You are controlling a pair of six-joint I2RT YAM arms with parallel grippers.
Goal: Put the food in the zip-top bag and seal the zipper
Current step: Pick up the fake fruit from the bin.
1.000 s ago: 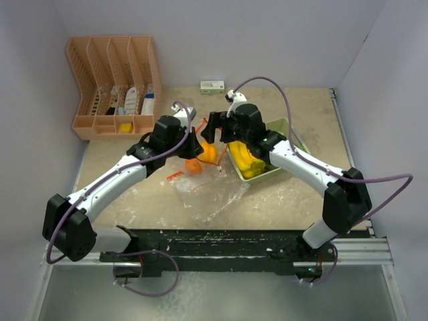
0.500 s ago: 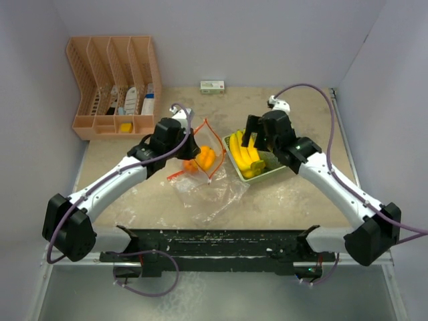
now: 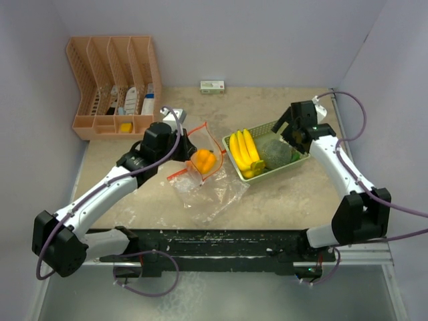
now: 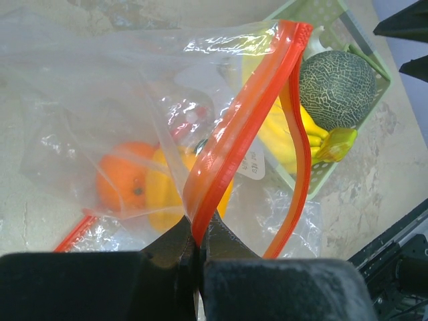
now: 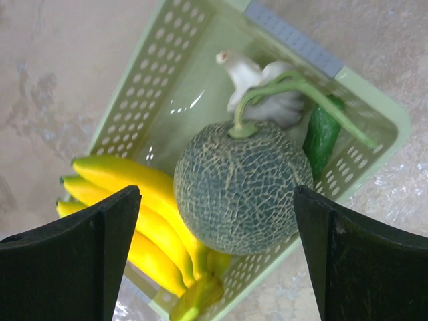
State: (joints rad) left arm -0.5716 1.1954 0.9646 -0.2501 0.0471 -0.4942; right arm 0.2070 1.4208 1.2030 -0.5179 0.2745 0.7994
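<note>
Your left pincer (image 4: 198,251) is pressed together on the orange zipper strip (image 4: 234,127) of the zip-top bag (image 4: 87,87), lifting one lip so the mouth gapes toward the right. The bag lies mid-surface, just left of the pale green tray (image 5: 154,87). An orange (image 4: 124,184) and a yellow piece (image 4: 164,204) already sit inside it. Treat the film as limp and slick. It holds no shape of its own, so the mouth is only as open as your pinch keeps it. A hard tug would likely drag the whole bag across the surface (image 5: 53,67), since little weighs it down.

Your right pincer (image 5: 215,200) is spread wide and holds nothing, hanging above the tray over the netted melon (image 5: 241,187). The melon looks the bulkiest item, round and rigid. Its girth seems close to your full spread, so take it across the middle, or by the stem if the jaws cannot span it. The bananas (image 5: 134,194) lie at the tray's left side, touching the melon, and look smooth and stiff. Grip across the middle of the bunch rather than at a tip. The white bulb (image 5: 264,87) and the green piece (image 5: 322,134) lie on the melon's side away from the bananas. Both are small and probably light, and the tray wall crowds them, so come straight down.
</note>
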